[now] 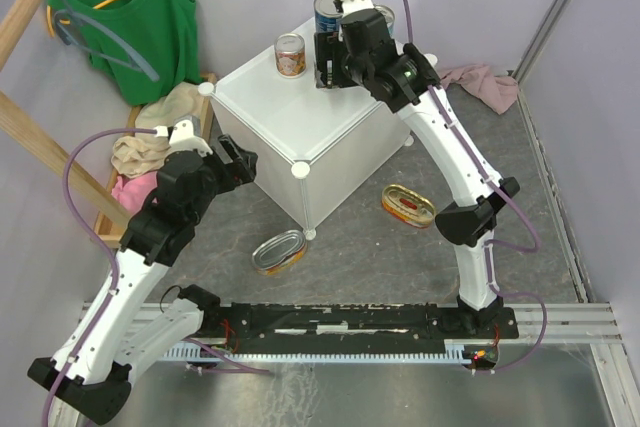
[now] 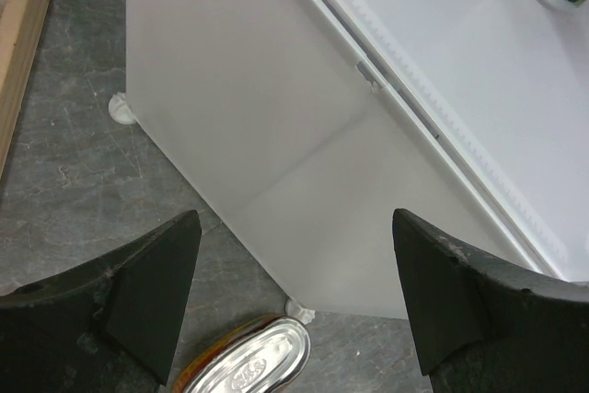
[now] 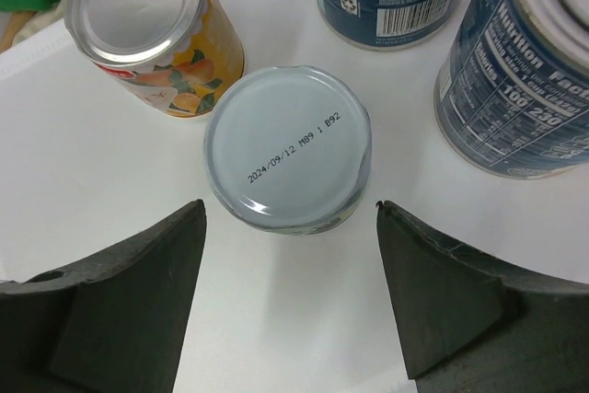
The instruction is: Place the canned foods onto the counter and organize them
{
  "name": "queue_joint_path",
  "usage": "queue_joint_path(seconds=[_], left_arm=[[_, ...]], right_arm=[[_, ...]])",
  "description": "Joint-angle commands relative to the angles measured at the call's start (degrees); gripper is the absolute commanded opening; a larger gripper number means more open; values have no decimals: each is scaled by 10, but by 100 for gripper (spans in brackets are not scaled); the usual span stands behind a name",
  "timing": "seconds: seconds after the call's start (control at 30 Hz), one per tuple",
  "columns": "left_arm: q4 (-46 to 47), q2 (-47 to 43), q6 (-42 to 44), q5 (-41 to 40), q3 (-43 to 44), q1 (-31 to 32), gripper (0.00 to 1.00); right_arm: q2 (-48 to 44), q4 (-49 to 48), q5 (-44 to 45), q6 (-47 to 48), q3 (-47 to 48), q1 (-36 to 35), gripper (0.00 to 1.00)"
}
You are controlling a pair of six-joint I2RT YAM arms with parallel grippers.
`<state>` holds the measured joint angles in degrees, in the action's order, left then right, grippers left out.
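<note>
The white cube counter (image 1: 300, 107) stands mid-floor. On its top stand a small orange-red can (image 1: 290, 54) and two tall blue cans (image 1: 329, 12). My right gripper (image 1: 335, 72) hovers over that top, open. In the right wrist view it (image 3: 290, 218) is open just short of a small can with a pale dated lid (image 3: 288, 148), not touching it; the orange can (image 3: 152, 29) and blue cans (image 3: 525, 71) stand behind. Two oval tins lie on the floor (image 1: 279, 252) (image 1: 408, 205). My left gripper (image 1: 240, 162) is open and empty beside the counter's side panel (image 2: 276, 117), above one oval tin (image 2: 248, 361).
A wooden clothes rack (image 1: 30, 137) with a green top (image 1: 140, 17) stands at the far left, with a pile of clothes (image 1: 150, 147) at its foot. A pink cloth (image 1: 480, 82) lies at the back right. The rack's wooden base (image 2: 28, 43) runs along the left.
</note>
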<state>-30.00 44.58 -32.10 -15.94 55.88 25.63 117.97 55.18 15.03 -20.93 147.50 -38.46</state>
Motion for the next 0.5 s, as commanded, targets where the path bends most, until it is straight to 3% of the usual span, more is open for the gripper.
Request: queue_joint_path(seconds=[0.0, 0.47], left_arm=[[21, -6, -17, 4, -2, 2, 91], [20, -14, -20, 3, -8, 5, 91]], right_arm=[[-32, -31, -5, 5, -24, 2, 82], [-70, -46, -5, 0, -75, 0, 82]])
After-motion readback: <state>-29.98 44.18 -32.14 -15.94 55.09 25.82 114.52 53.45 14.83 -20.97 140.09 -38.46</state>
